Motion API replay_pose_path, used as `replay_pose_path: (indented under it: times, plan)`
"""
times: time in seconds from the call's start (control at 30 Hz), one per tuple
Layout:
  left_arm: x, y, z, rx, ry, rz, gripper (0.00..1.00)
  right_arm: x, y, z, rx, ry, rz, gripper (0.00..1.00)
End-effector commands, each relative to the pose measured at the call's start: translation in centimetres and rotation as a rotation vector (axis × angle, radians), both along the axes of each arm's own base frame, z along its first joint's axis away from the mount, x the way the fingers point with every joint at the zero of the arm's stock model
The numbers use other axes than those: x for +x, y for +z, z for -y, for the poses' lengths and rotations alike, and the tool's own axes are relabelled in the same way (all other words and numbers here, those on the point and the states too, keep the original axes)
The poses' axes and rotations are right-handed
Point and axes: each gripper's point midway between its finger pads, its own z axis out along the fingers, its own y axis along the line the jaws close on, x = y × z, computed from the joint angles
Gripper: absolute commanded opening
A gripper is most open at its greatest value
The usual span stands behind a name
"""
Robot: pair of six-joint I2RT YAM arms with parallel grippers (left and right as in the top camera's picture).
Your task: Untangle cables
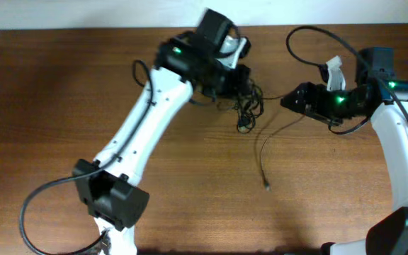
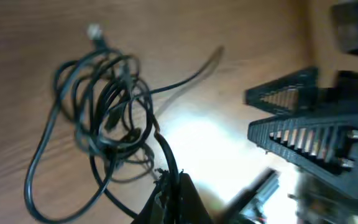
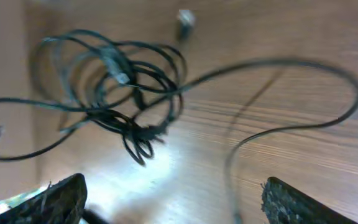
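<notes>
The cables form a knotted black clump hanging above the wooden table between my two arms; it shows in the left wrist view and the right wrist view. One loose strand trails from the clump toward the front and ends in a small plug. My left gripper is shut on a cable strand that runs up out of the clump. My right gripper is open and empty, just right of the clump, with a loose strand looping past it.
The thicker robot cable arcs over the table at the back right. The right arm's gripper shows in the left wrist view, close to the clump. The table's back edge runs along the top.
</notes>
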Motion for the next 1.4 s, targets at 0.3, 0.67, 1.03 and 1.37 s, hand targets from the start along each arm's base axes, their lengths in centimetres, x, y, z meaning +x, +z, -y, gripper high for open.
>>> replay_pose_path:
  times: [0.3, 0.67, 1.03, 1.37]
  plan:
    - [-3.5, 13.1, 0.1, -0.775, -0.429, -0.081, 0.00, 1.7, 2.9, -7.3, 0.151, 0.066, 0.077, 0.73]
    - [-2.7, 15.1, 0.2, -0.817, -0.448, -0.071, 0.00, 2.4, 0.3, -9.2, 0.118, 0.095, 0.039, 0.21]
    - [10.5, -0.1, -18.4, 0.190, 0.433, 0.159, 0.00, 0.9, -5.6, 1.2, -0.364, -0.179, -0.153, 0.04]
    - [7.3, -5.5, -34.1, 0.804, 0.734, 0.037, 0.00, -1.4, -6.7, 7.8, -0.512, -0.316, -0.285, 0.04]
